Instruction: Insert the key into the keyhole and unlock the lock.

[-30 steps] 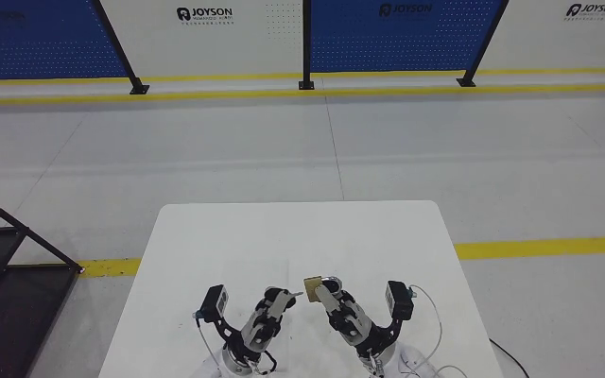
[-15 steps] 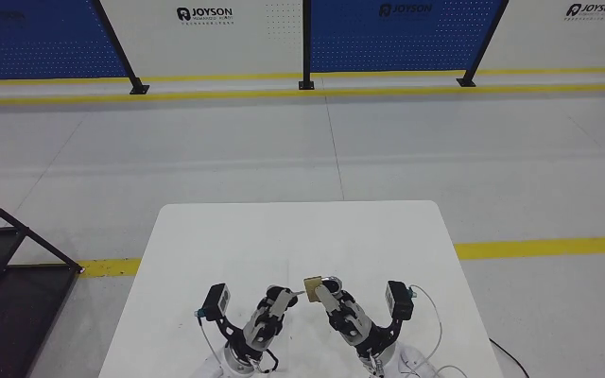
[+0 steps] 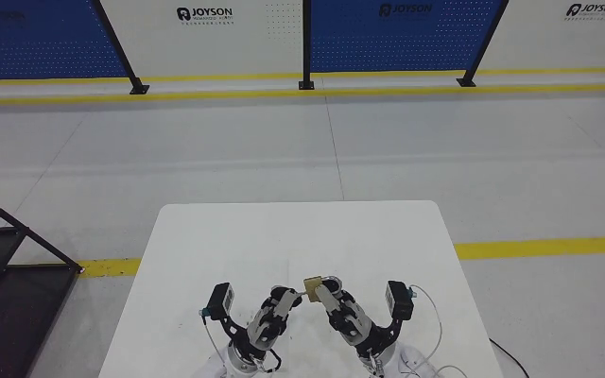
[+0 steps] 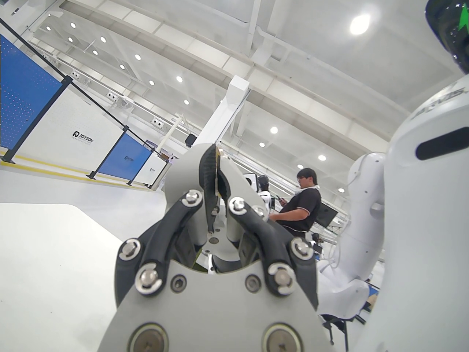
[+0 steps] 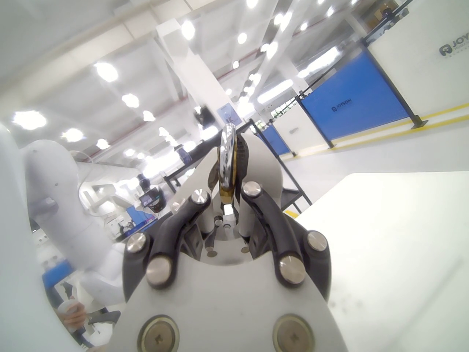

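Observation:
The brass padlock (image 3: 313, 283) is held above the near part of the white table (image 3: 284, 236), with my right gripper (image 3: 322, 290) shut on it. The right wrist view shows its silver shackle and brass body (image 5: 226, 164) clamped edge-on between the pads of that gripper (image 5: 231, 146). My left gripper (image 3: 288, 300) is just left of the lock and shut on the small key (image 3: 299, 296). The key's tip points at the lock's side and is at or very near it. The key's thin edge (image 4: 218, 179) shows between the left gripper's (image 4: 217, 155) closed pads.
Both grippers are raised near the table's front edge, their wrist cameras (image 3: 218, 300) (image 3: 398, 300) out to either side. A dark rack (image 3: 24, 260) stands off the table's left. Blue and white barrier panels (image 3: 402, 33) line the far floor.
My left arm has shifted a little to the right, bringing the key closer to the padlock. The right arm and lock have stayed put.

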